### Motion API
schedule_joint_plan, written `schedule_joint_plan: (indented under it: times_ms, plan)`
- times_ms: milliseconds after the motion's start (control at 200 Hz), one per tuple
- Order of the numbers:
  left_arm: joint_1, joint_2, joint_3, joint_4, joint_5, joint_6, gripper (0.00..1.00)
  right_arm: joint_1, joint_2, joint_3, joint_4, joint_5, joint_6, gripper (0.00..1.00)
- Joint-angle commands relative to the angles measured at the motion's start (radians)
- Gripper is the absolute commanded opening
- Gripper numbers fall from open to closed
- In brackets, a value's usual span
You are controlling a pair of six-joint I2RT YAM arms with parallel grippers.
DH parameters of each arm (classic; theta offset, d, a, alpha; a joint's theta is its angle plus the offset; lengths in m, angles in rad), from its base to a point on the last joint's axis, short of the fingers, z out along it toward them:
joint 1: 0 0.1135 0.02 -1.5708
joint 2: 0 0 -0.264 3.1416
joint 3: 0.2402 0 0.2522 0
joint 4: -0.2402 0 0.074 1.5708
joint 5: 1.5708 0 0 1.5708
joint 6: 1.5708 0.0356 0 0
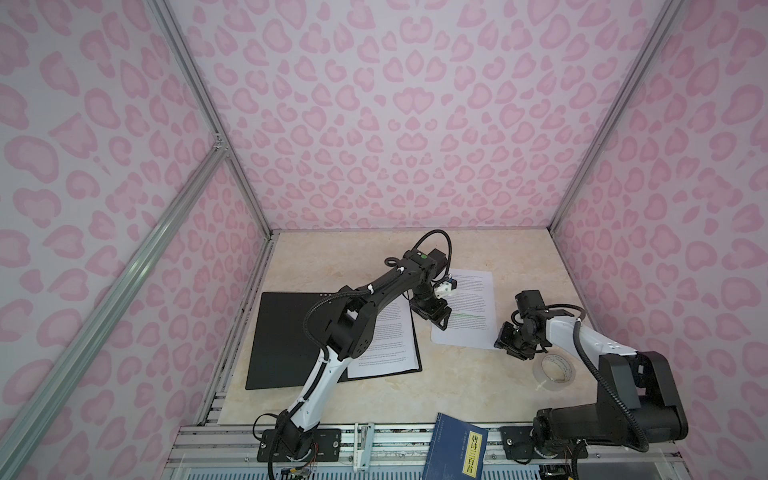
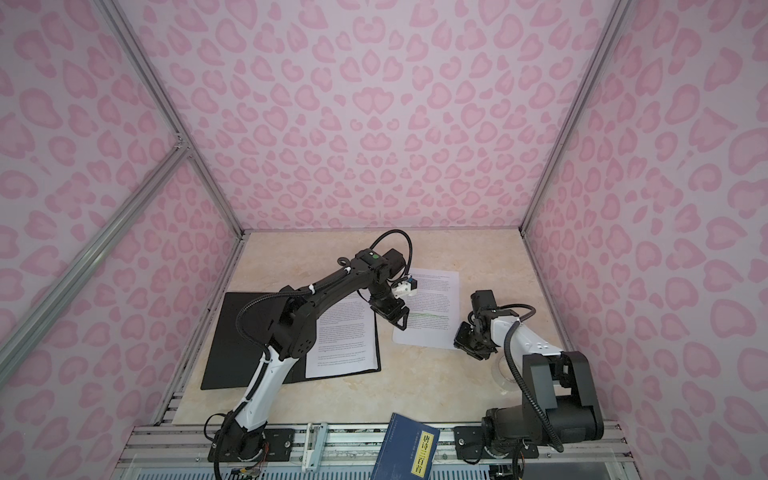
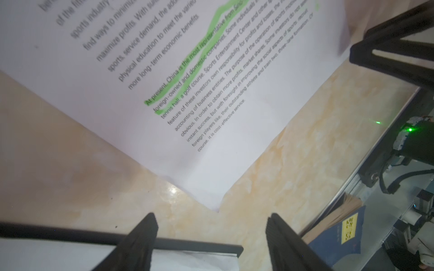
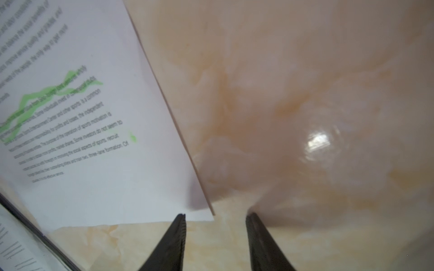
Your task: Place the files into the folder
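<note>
Hovering above the green-highlighted white paper sheet, the left gripper stands released; the right gripper, also released, perhaps touches its corner.

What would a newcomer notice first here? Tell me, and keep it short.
The pink patterned walls fill the upper part of both top views. On the table, a black folder lies open at the left with a printed sheet in it, and a green-marked loose sheet lies to its right. A blue book sits at the front edge.
</note>
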Motion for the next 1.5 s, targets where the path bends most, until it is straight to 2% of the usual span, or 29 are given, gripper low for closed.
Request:
schedule_joint_plan:
  times_ms: [0,635,1170,1495]
  plan:
    - [0.0,0.042,0.051,-0.005,-0.002,-0.005,0.77,-0.015,0.005,-0.041,0.015,-0.068,0.011,0.46]
    - [-0.009,0.128,0.059,-0.002,0.072,0.012,0.75,-0.094,0.042,-0.136,0.17,-0.224,0.059,0.46]
    - [-0.009,0.126,0.052,-0.015,0.116,0.02,0.75,-0.109,0.041,-0.138,0.287,-0.273,0.096,0.45]
    - [-0.011,0.122,0.045,-0.018,0.127,0.029,0.75,-0.129,-0.018,-0.134,0.279,-0.271,0.09,0.34]
